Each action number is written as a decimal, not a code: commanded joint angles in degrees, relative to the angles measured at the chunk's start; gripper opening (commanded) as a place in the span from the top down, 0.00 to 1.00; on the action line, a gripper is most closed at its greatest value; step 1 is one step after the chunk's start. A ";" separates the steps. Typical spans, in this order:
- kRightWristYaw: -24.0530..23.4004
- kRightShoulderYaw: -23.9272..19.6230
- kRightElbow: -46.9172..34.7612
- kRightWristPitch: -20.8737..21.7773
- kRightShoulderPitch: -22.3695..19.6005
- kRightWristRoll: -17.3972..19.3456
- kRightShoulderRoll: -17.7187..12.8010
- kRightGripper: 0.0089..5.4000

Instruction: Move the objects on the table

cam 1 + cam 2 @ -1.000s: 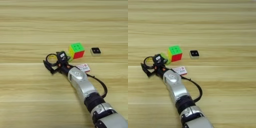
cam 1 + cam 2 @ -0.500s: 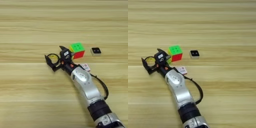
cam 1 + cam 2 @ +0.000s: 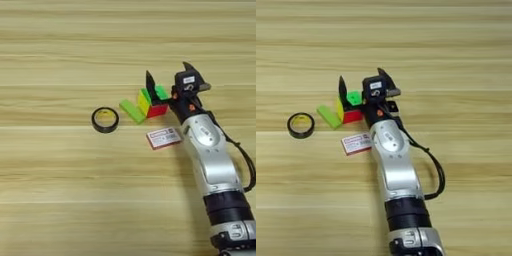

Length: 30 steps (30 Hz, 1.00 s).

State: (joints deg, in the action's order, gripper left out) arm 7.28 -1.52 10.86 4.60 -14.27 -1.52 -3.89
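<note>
On the light wood table (image 3: 60, 190) my right gripper (image 3: 167, 75) is open, its two black fingers spread wide above the green, red and yellow puzzle cube (image 3: 152, 101). One finger (image 3: 149, 83) stands at the cube's far left corner, the other (image 3: 187, 67) to its right. A lime green bar (image 3: 132, 110) lies against the cube's left side. The black tape ring (image 3: 105, 120) rests alone further left. The red-and-white card box (image 3: 164, 138) lies flat just in front of the cube, beside my forearm. The tiny black-topped block is hidden behind the gripper.
My silver forearm (image 3: 393, 170) runs from the bottom edge up to the cube, with a black cable (image 3: 433, 165) looping along its right side.
The gripper has swung right, away from the tape ring, and now stands over the cube. The ring stays where it was. The lime bar is uncovered and the small black block is now hidden.
</note>
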 commanded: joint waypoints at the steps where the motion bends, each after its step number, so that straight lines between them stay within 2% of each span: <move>1: -0.27 -0.55 2.67 1.59 -5.33 0.22 -1.23 0.01; 14: 3.42 -1.15 7.68 1.96 -7.03 4.60 -1.00 0.01; 30: 5.14 -0.25 11.30 2.03 -5.94 4.42 -0.20 0.01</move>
State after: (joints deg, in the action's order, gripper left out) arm 12.70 -1.62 23.46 5.41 -16.87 2.38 -3.70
